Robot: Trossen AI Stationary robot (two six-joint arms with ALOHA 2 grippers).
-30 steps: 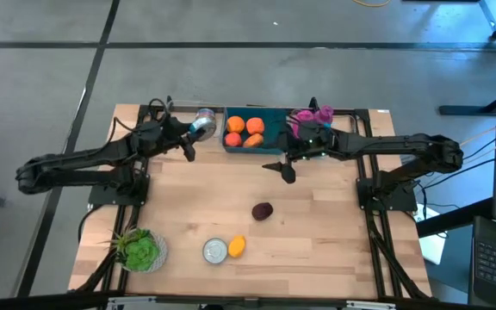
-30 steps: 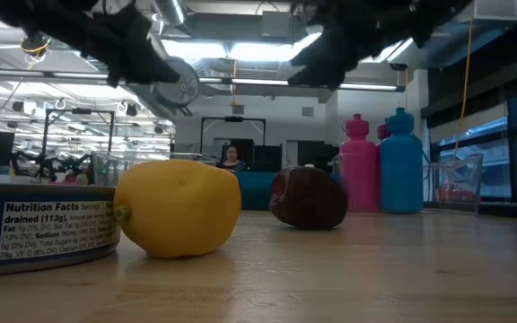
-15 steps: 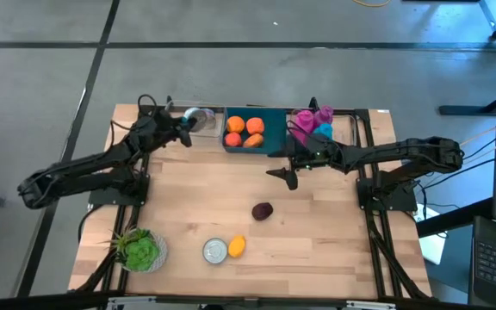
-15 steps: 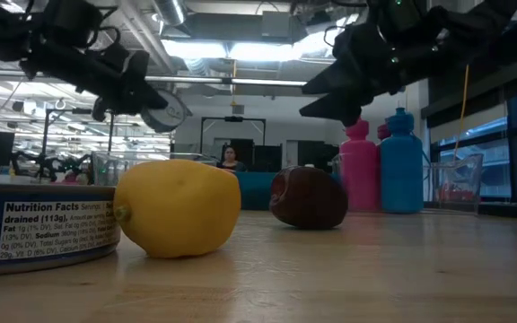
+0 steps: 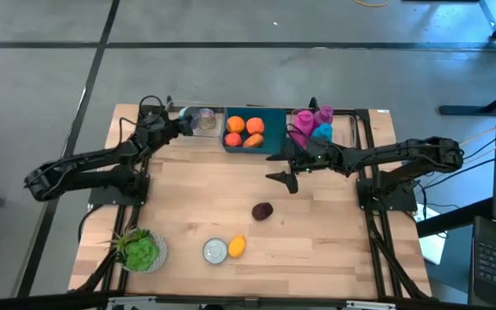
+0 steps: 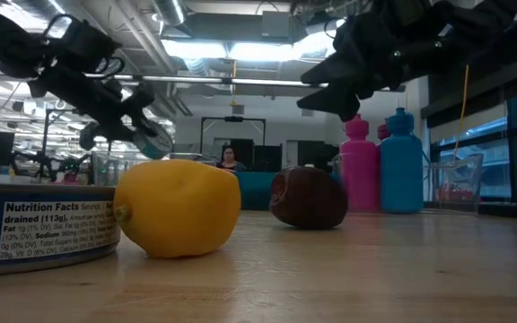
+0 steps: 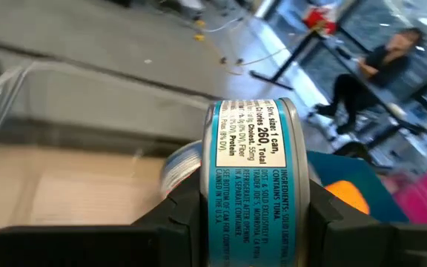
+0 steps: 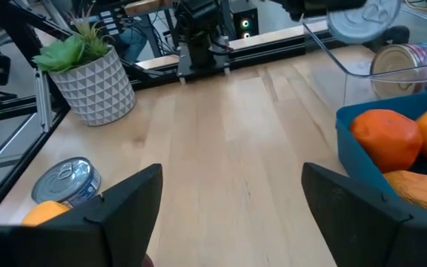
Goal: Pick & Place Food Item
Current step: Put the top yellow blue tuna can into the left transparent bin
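A potted succulent [image 5: 139, 250] is sitting at the near left corner of the wooden table [image 5: 196, 202]. Just right of it along the near edge, a flat tin [image 5: 215, 251] is lying lid-up with a yellow lemon [image 5: 237, 246] touching its right side. A little farther in, near the table's middle, a dark plum [image 5: 263, 211] is resting alone.

Beyond the plum, the right gripper [image 5: 285, 176] is hovering above the bare boards with its fingers spread wide and nothing between them.

At the far edge, a teal bin [image 5: 269, 138] is holding orange and red fruits [image 5: 244, 132]. To its right, pink and blue bottles [image 5: 313, 121] are standing in a clear container [image 5: 344, 126]. To the bin's left, a clear box [image 5: 182, 114] is sitting at the far left, with one can already lying inside.

The left gripper [image 5: 183, 124] is reaching over that clear box, its fingers clamping a tuna can [image 7: 248, 178] by its flat ends. The can is hanging on edge above the box's open top; whether it is touching the box cannot be told.

In the room behind, a person [image 7: 371, 78] is sitting at a desk.
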